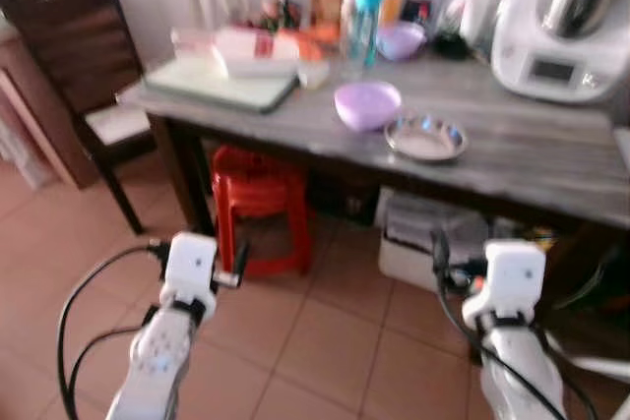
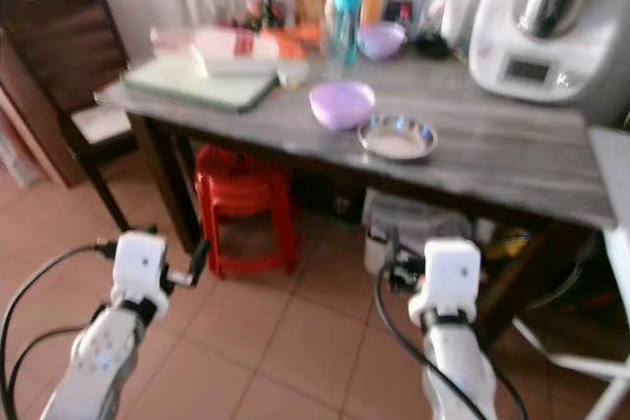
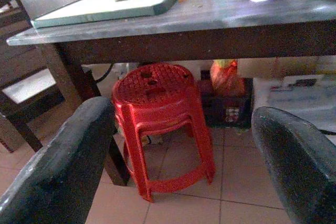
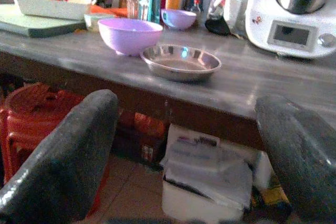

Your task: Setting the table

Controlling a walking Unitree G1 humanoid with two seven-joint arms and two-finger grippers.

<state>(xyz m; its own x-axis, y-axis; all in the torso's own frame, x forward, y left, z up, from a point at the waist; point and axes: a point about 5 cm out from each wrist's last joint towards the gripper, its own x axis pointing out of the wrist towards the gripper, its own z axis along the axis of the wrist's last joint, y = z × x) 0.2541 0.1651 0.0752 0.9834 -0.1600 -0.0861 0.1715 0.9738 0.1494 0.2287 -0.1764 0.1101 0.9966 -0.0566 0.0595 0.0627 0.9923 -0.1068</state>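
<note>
Table [image 1: 551, 159] holds two purple bowls [image 1: 367, 105], one steel plate [image 1: 425, 139]; both claws [image 3: 173, 166] spread.

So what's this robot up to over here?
It stands facing a grey table, both arms raised short of the edge and holding nothing. The left gripper and right gripper are open. On the table, a purple bowl sits beside a metal dish, not yet touched. A red stool is tucked underneath.
</note>
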